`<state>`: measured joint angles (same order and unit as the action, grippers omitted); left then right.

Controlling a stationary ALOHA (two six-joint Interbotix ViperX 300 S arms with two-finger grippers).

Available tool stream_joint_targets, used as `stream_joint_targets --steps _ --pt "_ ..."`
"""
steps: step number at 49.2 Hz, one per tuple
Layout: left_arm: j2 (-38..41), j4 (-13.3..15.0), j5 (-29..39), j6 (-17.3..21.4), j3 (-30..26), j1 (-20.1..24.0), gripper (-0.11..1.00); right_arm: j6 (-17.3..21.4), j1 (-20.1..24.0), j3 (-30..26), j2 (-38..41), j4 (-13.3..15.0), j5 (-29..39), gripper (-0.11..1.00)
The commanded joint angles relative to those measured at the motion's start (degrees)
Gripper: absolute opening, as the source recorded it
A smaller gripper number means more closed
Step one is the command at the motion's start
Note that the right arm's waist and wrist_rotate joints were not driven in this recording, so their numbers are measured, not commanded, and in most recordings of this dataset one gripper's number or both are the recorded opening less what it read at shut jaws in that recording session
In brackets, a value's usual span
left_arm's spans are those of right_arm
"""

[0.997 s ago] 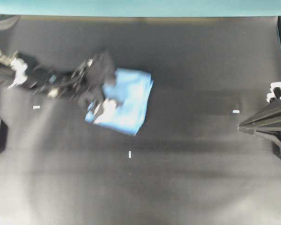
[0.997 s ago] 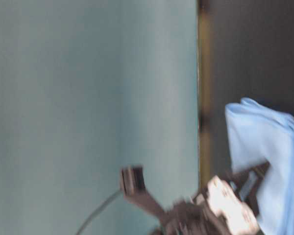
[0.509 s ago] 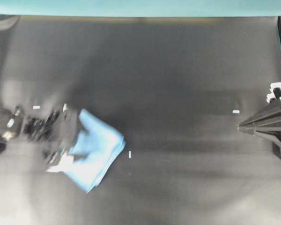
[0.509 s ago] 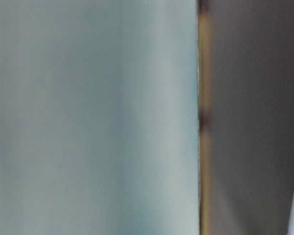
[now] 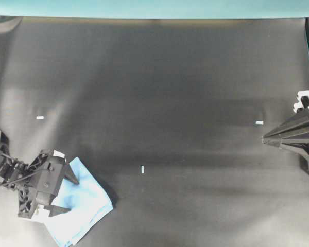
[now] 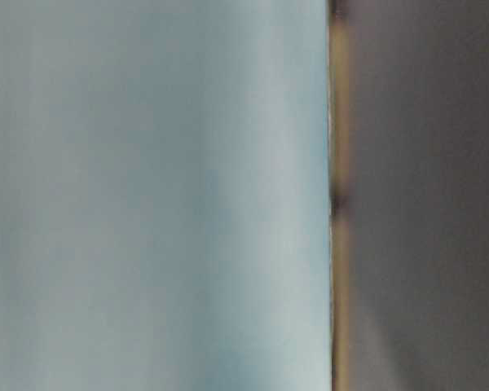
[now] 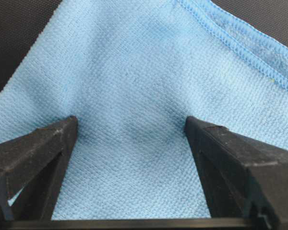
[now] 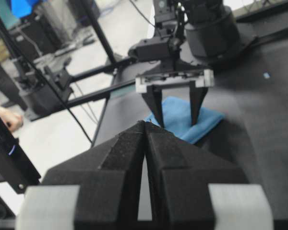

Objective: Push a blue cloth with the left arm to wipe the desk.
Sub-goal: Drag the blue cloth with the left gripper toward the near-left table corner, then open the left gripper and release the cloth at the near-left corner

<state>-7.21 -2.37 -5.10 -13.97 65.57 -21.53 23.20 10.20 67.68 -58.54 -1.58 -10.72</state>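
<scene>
The blue cloth [image 5: 87, 203] lies folded near the front left corner of the black desk [image 5: 170, 77]. My left gripper [image 5: 71, 195] stands open over it, with both fingertips pressed down onto the fabric, one on each side of its left part. In the left wrist view the cloth [image 7: 134, 62] fills the space between the spread fingers [image 7: 48, 143] of the left gripper [image 7: 130, 122]. The right wrist view looks across at the left gripper [image 8: 175, 115] standing on the cloth [image 8: 209, 120]. My right gripper [image 5: 264, 139] rests shut at the right edge, holding nothing.
Small white tape marks [image 5: 142, 169] [image 5: 39, 117] [image 5: 259, 122] dot the desk. A teal wall [image 5: 144, 7] runs along the back. Beyond the desk's front edge are stands, cables and a person's hand [image 8: 5, 120]. The table-level view is blurred and shows neither cloth nor arm.
The left gripper has swept the cloth from the upper left-middle of the desk down toward the front left corner. The right arm has stayed still.
</scene>
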Motion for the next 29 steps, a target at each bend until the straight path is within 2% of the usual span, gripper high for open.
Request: stream_joint_targets --steps 1,9,16,29 --pt "0.2 -0.2 -0.1 -0.4 -0.5 -0.6 0.88 0.0 0.0 -0.4 0.3 -0.1 -0.6 -0.01" --pt "-3.1 -0.2 0.0 1.1 -2.7 -0.1 0.88 -0.1 0.0 -0.4 0.2 -0.1 -0.6 -0.01" --pt "-9.2 -0.2 1.2 3.4 -3.6 0.4 0.88 0.0 -0.1 -0.5 -0.8 -0.1 -1.1 -0.01" --pt "-20.9 -0.2 4.6 5.3 -1.1 3.4 0.88 0.0 0.0 -0.4 -2.4 -0.1 -0.8 -0.01"
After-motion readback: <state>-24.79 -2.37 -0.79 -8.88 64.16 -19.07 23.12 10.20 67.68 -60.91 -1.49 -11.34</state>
